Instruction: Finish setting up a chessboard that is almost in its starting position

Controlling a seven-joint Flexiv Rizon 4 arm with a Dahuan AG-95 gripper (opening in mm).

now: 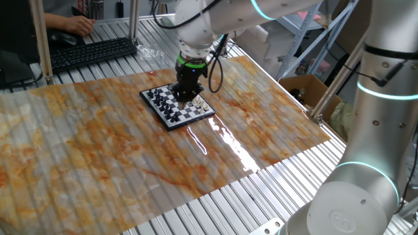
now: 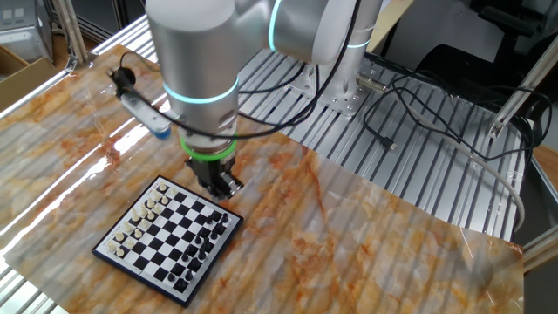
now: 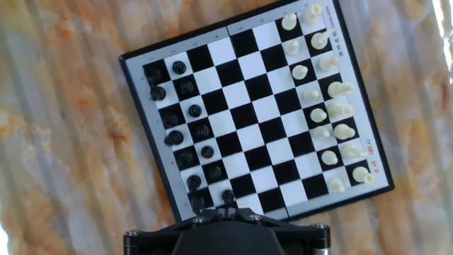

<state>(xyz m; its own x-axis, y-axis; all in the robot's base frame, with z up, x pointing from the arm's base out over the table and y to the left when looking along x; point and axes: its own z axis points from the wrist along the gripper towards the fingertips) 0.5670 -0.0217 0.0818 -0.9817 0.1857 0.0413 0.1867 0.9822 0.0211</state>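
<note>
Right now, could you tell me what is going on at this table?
The robot arm has its gripper low over one corner of the small chessboard, at the black pieces' side. The black pieces line one edge and the white pieces the opposite edge, so the board looks nearly set. The hand view shows one black piece right at the jaws, but whether they are closed on it cannot be told.

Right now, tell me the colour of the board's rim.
The chessboard has a dark, near-black rim around its black and white checks; the hand view shows it best.
</note>
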